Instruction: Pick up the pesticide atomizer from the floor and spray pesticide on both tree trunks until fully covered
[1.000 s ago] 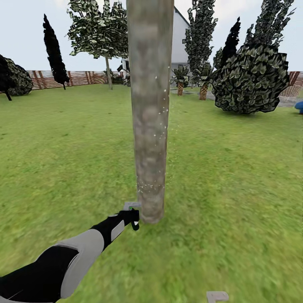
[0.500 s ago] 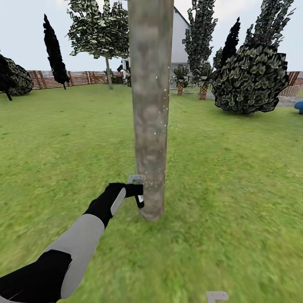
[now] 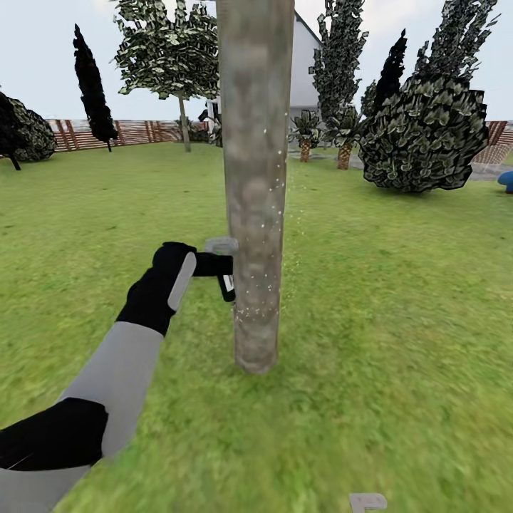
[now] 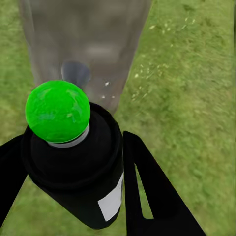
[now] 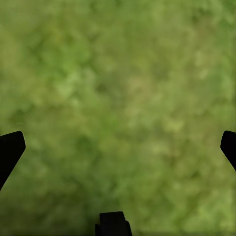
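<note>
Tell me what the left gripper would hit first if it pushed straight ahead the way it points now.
Most likely the tree trunk. The left gripper, shut on the pesticide atomizer, points at the bark, which looms just beyond the bottle's green cap. The exact gap is unclear.

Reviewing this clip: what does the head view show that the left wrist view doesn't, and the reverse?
Head view alone: the tree trunk down to its base, the left arm reaching to it, the wooden fence, a second leafy tree, bushes and palms behind.

Left wrist view alone: the bright green ball capping the pesticide atomizer, its whitish label, and the fingers clamped on either side of the bottle.

Both: the left gripper holding the atomizer close to the trunk, white specks on the bark, and the lawn.
</note>
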Controlling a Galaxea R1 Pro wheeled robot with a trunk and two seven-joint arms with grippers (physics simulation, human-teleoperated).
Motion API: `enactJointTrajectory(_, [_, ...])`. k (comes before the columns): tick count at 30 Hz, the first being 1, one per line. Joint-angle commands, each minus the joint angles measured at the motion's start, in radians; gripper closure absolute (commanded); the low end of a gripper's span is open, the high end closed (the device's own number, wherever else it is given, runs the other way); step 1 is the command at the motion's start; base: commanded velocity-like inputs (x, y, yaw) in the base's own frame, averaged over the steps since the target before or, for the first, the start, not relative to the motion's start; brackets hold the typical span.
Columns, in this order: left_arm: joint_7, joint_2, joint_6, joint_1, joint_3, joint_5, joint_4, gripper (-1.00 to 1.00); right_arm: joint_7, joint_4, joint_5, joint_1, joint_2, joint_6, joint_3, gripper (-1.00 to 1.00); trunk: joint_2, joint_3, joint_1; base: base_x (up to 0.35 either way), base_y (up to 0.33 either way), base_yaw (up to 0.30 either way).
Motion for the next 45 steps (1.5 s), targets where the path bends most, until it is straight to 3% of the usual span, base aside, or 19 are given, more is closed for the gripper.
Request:
enactJointTrajectory(1, [-0.001,0.003,0.005,-0.04,0.001,0.002,0.006,1.0,-0.004,0.004,0.002,-0.002,0.0,-0.007,0.001,-1.0,0.0,-0.001,0.0,0.0,0.0,0.0])
enactJointTrajectory(10, [-0.002,0.006,0.008,-0.245,0.005,0.002,0.057,1.0,-0.004,0.004,0.001,-0.002,0.0,-0.007,0.001,-1.0,0.0,-0.001,0.0,0.0,0.0,0.0])
enactJointTrajectory(14, [-0.002,0.006,0.021,-0.379,0.041,0.005,0.171,1.0,-0.004,0.004,0.001,-0.002,0.0,-0.007,0.0,-1.0,0.0,-0.001,0.0,0.0,0.0,0.0])
enactJointTrajectory(21, [-0.002,0.006,0.023,-0.559,0.049,0.01,0.287,1.0,-0.004,0.004,0.001,-0.002,0.0,-0.007,0.0,-1.0,0.0,-0.001,0.0,0.0,0.0,0.0])
enactJointTrajectory(23, [-0.002,0.002,0.024,-0.573,0.049,0.022,0.296,1.0,-0.004,0.004,0.001,-0.002,0.0,-0.007,0.0,-1.0,0.0,-0.001,0.0,0.0,0.0,0.0])
enactJointTrajectory(25, [-0.002,0.0,0.023,-0.578,0.049,0.094,0.313,1.0,-0.004,0.004,0.001,-0.002,0.0,-0.007,0.0,-1.0,0.0,-0.001,0.0,0.0,0.0,0.0])
enactJointTrajectory(26, [-0.002,-0.001,0.022,-0.58,0.049,0.16,0.348,1.0,-0.004,0.004,0.001,-0.002,0.0,-0.007,0.0,-1.0,0.0,-0.001,0.0,0.0,0.0,0.0])
enactJointTrajectory(30, [-0.002,-0.021,0.018,-0.58,0.048,0.192,0.462,1.0,-0.004,0.004,0.001,-0.002,0.0,-0.007,0.0,-1.0,0.0,-0.001,0.0,0.0,0.0,0.0])
enactJointTrajectory(35, [-0.001,-0.024,0.015,-0.58,0.055,0.192,0.509,1.0,-0.004,0.004,0.001,-0.002,0.0,-0.007,0.0,-1.0,0.0,-0.001,0.0,0.0,0.0,0.0])
enactJointTrajectory(39, [0.005,-0.013,0.002,-0.58,0.056,0.187,0.646,1.0,-0.004,0.004,0.001,-0.002,0.0,-0.007,0.0,-1.0,0.0,-0.001,0.0,0.0,0.0,0.0])
enactJointTrajectory(40, [0.005,-0.004,-0.001,-0.58,0.056,0.178,0.669,1.0,-0.004,0.004,0.001,-0.002,0.0,-0.007,0.0,-1.0,0.0,-0.001,0.0,0.0,0.0,0.0])
enactJointTrajectory(41, [0.005,0.01,-0.018,-0.58,0.056,0.146,0.709,1.0,-0.004,0.004,0.001,-0.002,0.0,-0.007,0.0,-1.0,0.0,-0.001,0.0,0.0,0.0,0.0])
enactJointTrajectory(43, [0.004,0.017,-0.04,-0.58,0.056,0.091,0.76,1.0,-0.004,0.004,0.001,-0.002,0.0,-0.007,0.0,-1.0,0.0,-0.001,0.0,0.0,0.0,0.0])
enactJointTrajectory(45, [0.003,0.018,-0.056,-0.58,0.056,0.066,0.798,1.0,-0.004,0.004,0.001,-0.002,0.0,-0.007,0.0,-1.0,0.0,-0.001,0.0,0.0,0.0,0.0])
